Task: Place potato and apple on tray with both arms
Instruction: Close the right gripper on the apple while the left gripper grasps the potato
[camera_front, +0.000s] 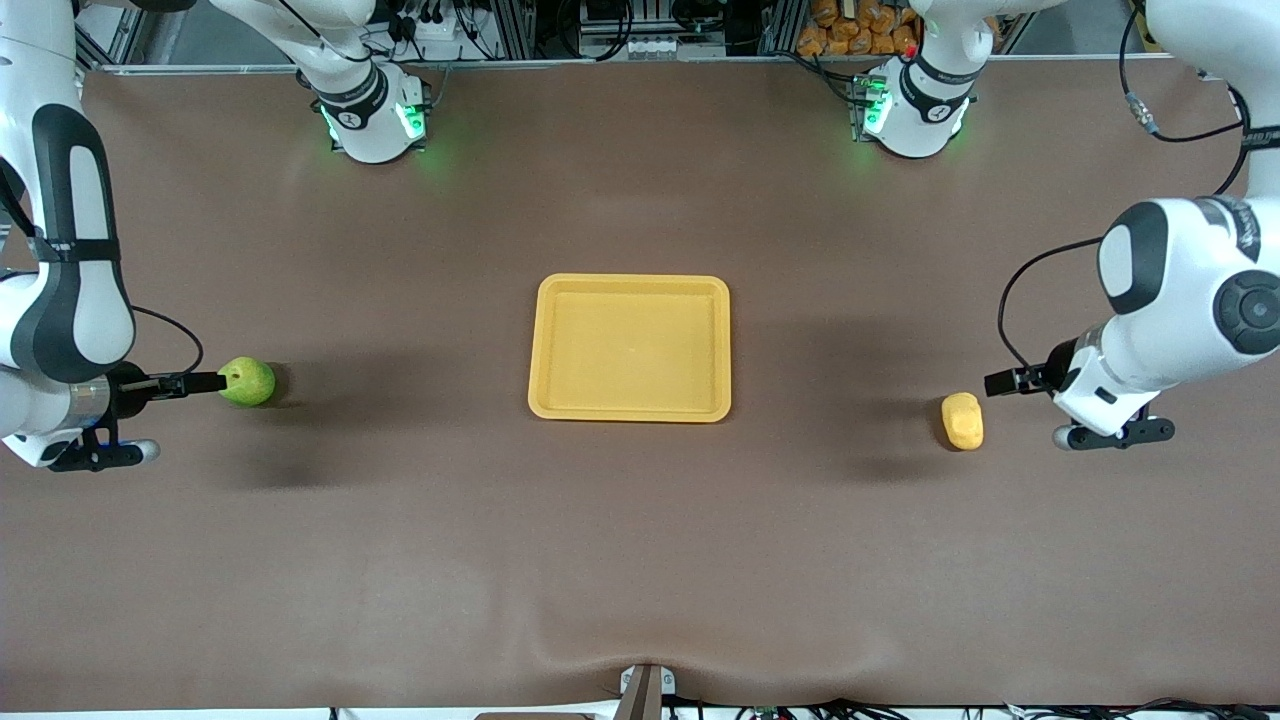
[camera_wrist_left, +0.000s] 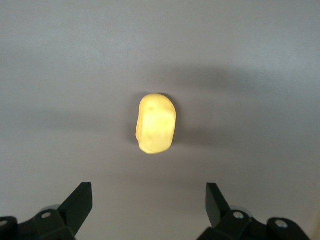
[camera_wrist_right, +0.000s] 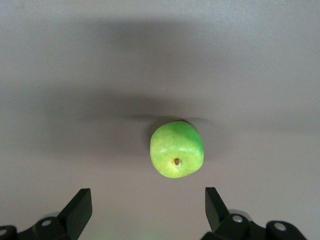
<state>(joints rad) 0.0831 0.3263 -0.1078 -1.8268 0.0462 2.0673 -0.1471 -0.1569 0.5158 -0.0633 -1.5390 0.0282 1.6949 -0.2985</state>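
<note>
The green apple (camera_front: 247, 381) lies on the brown table toward the right arm's end. It also shows in the right wrist view (camera_wrist_right: 177, 149), stem dimple up. My right gripper (camera_front: 200, 383) hangs open and empty above it, its tips (camera_wrist_right: 148, 197) well clear of the fruit. The pale-yellow potato (camera_front: 962, 420) lies toward the left arm's end, also in the left wrist view (camera_wrist_left: 156, 123). My left gripper (camera_front: 1003, 382) is open and empty over the table beside the potato, with its tips (camera_wrist_left: 149, 192) apart from it. The yellow-orange tray (camera_front: 630, 410) sits empty mid-table.
The brown table cover (camera_front: 640, 560) spreads wide around the tray. Both arm bases (camera_front: 375, 120) (camera_front: 915, 115) stand at the table's edge farthest from the front camera. A small mount (camera_front: 645, 690) sits at the nearest edge.
</note>
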